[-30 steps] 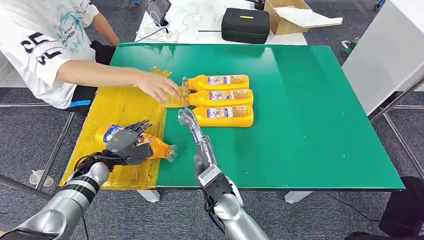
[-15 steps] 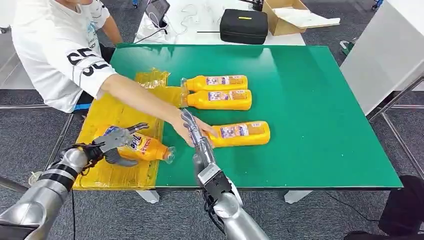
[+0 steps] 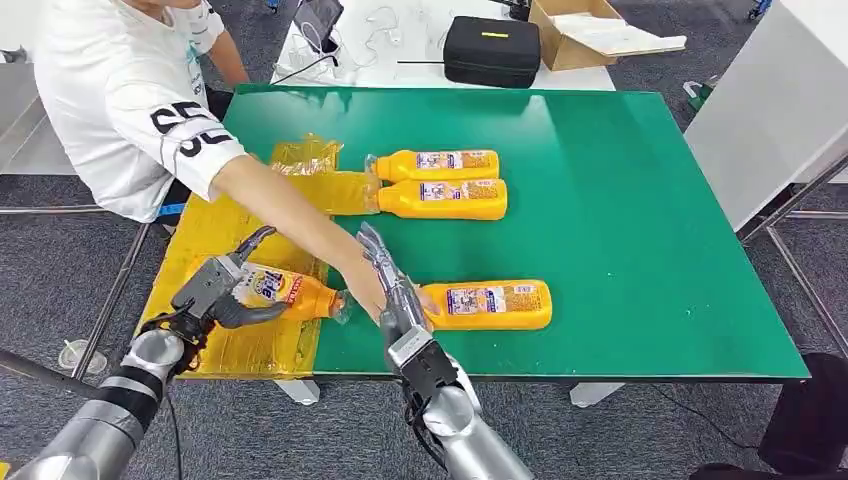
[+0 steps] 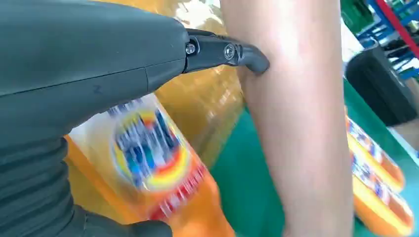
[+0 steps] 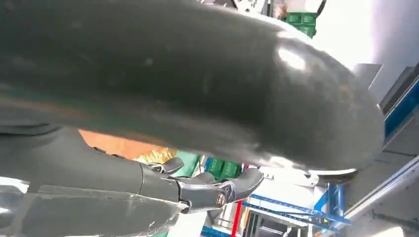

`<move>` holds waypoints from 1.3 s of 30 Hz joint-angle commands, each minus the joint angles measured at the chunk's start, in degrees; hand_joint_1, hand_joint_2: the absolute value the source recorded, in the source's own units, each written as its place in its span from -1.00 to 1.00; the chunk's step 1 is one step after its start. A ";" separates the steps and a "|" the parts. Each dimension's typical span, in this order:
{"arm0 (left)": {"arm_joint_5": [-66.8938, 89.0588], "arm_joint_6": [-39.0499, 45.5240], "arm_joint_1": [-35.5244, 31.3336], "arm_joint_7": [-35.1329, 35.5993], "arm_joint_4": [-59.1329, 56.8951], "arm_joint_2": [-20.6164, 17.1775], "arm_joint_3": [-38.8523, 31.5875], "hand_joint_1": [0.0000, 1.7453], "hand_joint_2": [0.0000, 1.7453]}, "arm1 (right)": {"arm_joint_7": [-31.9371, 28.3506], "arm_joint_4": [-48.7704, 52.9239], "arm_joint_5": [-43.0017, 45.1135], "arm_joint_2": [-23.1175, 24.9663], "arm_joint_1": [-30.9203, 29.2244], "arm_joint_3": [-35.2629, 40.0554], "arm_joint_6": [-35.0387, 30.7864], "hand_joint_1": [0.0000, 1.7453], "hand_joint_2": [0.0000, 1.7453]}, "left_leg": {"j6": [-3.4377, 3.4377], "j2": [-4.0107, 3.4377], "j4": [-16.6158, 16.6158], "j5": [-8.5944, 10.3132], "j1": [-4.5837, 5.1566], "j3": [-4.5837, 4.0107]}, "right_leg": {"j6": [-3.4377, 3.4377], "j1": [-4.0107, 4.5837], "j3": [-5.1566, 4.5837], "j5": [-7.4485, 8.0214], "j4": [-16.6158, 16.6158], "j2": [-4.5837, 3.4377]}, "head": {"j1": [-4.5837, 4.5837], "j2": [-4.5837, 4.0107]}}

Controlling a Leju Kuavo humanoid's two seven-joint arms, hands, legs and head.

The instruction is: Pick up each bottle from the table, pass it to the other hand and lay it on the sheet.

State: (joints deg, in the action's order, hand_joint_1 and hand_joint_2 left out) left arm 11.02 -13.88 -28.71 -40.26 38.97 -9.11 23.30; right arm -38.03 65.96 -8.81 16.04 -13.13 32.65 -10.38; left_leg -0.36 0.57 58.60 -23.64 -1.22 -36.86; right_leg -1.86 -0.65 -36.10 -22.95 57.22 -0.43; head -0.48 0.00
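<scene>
On the yellow sheet at the near left corner of the green surface, one orange bottle lies on its side, its clear cap end reaching the sheet's edge. The left robot hand sits at the bottle's base end with fingers spread above and thumb curled below it; in the left wrist view the bottle's blurred label lies between thumb and palm (whether the fingers actually press the bottle I cannot tell). A second ago this hand lay wrapped over the top of the bottle; it has since drawn back toward the base.

The right robot hand stands extended with fingers straight and together, holding nothing, beside the person's forearm. It is little changed from the earlier frames.

The person, in a white shirt, reaches across the sheet. The person's hand is at the neck end of a third bottle, which now lies near the front edge of the surface. A second ago that bottle lay in a row directly below the two other bottles; half a second ago it was already pulled clear of them.

The remaining two bottles lie side by side, touching, farther back, unchanged. A crumpled yellow wrapper rests at the sheet's far end. A black case and a cardboard box stand on the white table beyond.
</scene>
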 commanded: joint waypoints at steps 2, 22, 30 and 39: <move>-2.41 16.74 3.30 0.26 12.55 9.43 -11.94 -1.00 1.00 | 1.81 -1.89 -1.45 -0.62 -0.61 -0.45 -1.64 -1.00 -1.00 | 0.05 -0.02 -0.03 -0.02 -0.01 0.09 | 0.04 0.03 0.10 -0.01 -0.05 0.05 | 0.00 0.00; -5.22 23.86 19.11 0.26 33.08 18.94 -24.02 -1.00 1.00 | 31.59 0.08 -29.71 -24.21 -4.49 -6.86 2.81 -1.00 1.00 | 0.15 -0.01 -0.04 -0.12 0.08 0.26 | 0.02 -0.05 0.29 -0.09 -0.11 0.11 | -0.02 0.02; -4.97 22.89 20.32 0.26 29.27 19.47 -24.10 -1.00 1.00 | 31.27 1.52 -30.26 -25.92 -3.91 -8.78 6.29 -1.00 1.00 | 0.19 -0.05 -0.01 -0.16 0.13 0.23 | 0.02 -0.09 0.30 -0.09 -0.07 0.08 | -0.02 0.00; -4.40 22.43 19.05 0.26 24.96 19.66 -23.34 -1.00 1.00 | 32.15 -6.17 -29.61 -27.76 -7.64 -6.74 11.72 -1.00 1.00 | 0.14 -0.05 -0.05 -0.08 0.06 0.05 | -0.02 -0.03 0.07 0.00 -0.09 0.06 | -0.04 0.00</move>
State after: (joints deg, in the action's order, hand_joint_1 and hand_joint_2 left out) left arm 6.51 8.72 -7.62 -40.22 70.62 9.97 0.83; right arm -6.14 67.34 -38.75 -9.07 -15.97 24.20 -2.12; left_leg -0.30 0.57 58.61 -23.69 -1.22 -37.03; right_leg -1.90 -0.64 -36.23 -22.93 57.19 -0.38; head -0.52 0.00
